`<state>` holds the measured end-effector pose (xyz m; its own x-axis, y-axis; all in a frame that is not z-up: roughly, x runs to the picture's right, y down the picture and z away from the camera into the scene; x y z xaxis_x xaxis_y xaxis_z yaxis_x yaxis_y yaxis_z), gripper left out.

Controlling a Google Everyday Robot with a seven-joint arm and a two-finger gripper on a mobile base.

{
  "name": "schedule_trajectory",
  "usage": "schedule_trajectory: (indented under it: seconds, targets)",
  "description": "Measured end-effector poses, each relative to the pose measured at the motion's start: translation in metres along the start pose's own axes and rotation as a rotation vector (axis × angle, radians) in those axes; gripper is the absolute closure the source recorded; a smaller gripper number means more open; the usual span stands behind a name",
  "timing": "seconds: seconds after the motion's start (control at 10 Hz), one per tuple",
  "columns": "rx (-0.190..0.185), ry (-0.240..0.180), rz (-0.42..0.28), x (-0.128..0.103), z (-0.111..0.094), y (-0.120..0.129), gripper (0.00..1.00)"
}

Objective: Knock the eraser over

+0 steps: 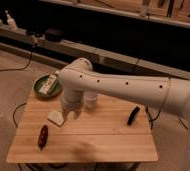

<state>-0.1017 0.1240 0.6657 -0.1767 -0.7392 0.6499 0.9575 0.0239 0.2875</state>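
Observation:
The eraser (133, 115) is a small thin black oblong slab standing tilted on edge near the right side of the wooden table (103, 140). My gripper (69, 118) hangs from the white arm (123, 87) over the left part of the table, just right of a flat whitish block (55, 118). It is far to the left of the eraser and does not touch it. The arm reaches in from the right, passing above and behind the eraser.
A clear cup (91, 100) stands behind the gripper, partly hidden by the arm. A green bowl (47, 86) with white items sits at the table's back left corner. A red object (43, 136) lies at the front left. A cable (18, 112) hangs off the left edge.

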Motion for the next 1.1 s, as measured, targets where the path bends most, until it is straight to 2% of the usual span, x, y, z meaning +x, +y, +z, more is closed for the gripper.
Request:
schedule_trajectory:
  seconds: [0.2, 0.4, 0.5, 0.7, 0.9, 1.1]
  targets:
    - [0.001, 0.000, 0.011, 0.003, -0.005, 0.007, 0.59]
    - [-0.014, 0.014, 0.054, 0.011, -0.027, 0.044, 0.59]
    - [-0.030, 0.032, 0.098, 0.013, -0.048, 0.078, 0.59]
    - [-0.051, 0.058, 0.189, 0.009, -0.076, 0.133, 0.59]
    - [-0.055, 0.069, 0.294, -0.002, -0.090, 0.180, 0.59]
    - [-0.068, 0.078, 0.437, -0.025, -0.096, 0.230, 0.59]
